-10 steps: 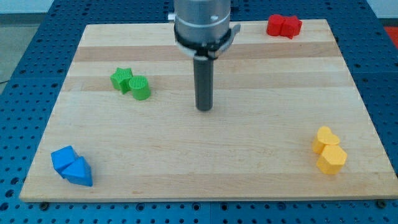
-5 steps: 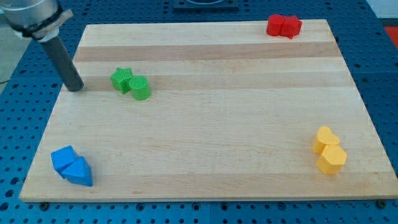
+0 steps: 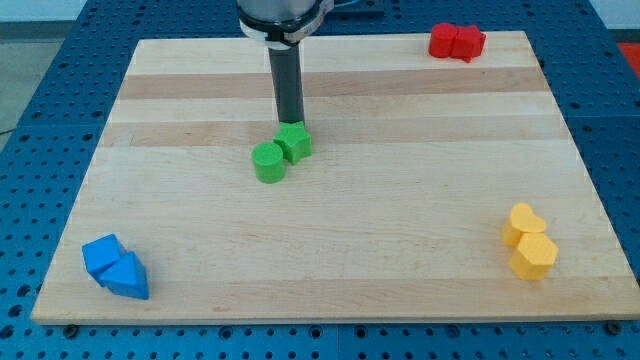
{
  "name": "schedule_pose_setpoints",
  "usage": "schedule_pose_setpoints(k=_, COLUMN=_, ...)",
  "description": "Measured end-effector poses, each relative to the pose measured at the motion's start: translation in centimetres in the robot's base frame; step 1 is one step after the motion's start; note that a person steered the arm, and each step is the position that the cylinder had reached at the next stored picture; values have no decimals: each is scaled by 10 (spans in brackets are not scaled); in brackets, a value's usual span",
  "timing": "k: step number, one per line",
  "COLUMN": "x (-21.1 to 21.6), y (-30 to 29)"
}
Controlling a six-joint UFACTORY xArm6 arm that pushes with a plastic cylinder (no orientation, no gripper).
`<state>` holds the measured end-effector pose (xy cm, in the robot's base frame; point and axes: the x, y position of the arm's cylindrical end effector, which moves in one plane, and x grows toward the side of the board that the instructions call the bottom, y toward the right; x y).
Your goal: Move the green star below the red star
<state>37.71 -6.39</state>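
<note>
Currently, in the one camera view, the green star (image 3: 294, 143) is seen near the middle of the bench (image 3: 330, 240), somewhat toward the top edge and left of centre, touching a green cylinder (image 3: 268, 162) that lies just beside it toward the bottom-left. My tip (image 3: 291, 121) is placed against the top side of the green star, on the side facing the bench's top edge; no gripper is fitted, so nothing can be said to be apart or clamped, only a bare rod resting at the block. The red star (image 3: 466, 42) is found at the top-right corner, touching a second red block (image 3: 444, 40) whose shape cannot be made out, well apart from the green star. The star is judged light, rigid and easily slid over the smooth wood, though its points may cause it to turn when pushed off-centre; it cannot be grasped, so contact is best made on its left side, square through its middle, to drive it rightward. The green cylinder is likely to be dragged along if the push line passes through it. Two yellow blocks (image 3: 528, 242) near the bottom-right corner and two blue blocks (image 3: 115, 267) at the bottom-left corner are judged clear of the path.
</note>
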Motion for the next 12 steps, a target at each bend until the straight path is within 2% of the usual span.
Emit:
schedule_pose_setpoints(k=1, x=0, y=-69)
schedule_pose_setpoints(k=2, x=25, y=-99)
schedule_pose_setpoints(k=3, x=47, y=-60)
schedule_pose_setpoints(k=5, x=38, y=86)
schedule_pose_setpoints(k=6, x=37, y=73)
schedule_pose_setpoints(k=7, x=45, y=3)
schedule_pose_setpoints(k=8, x=34, y=-36)
schedule_pose_setpoints(k=9, x=4, y=-6)
schedule_pose_setpoints(k=11, x=-3, y=165)
schedule_pose_setpoints(k=12, x=-3, y=184)
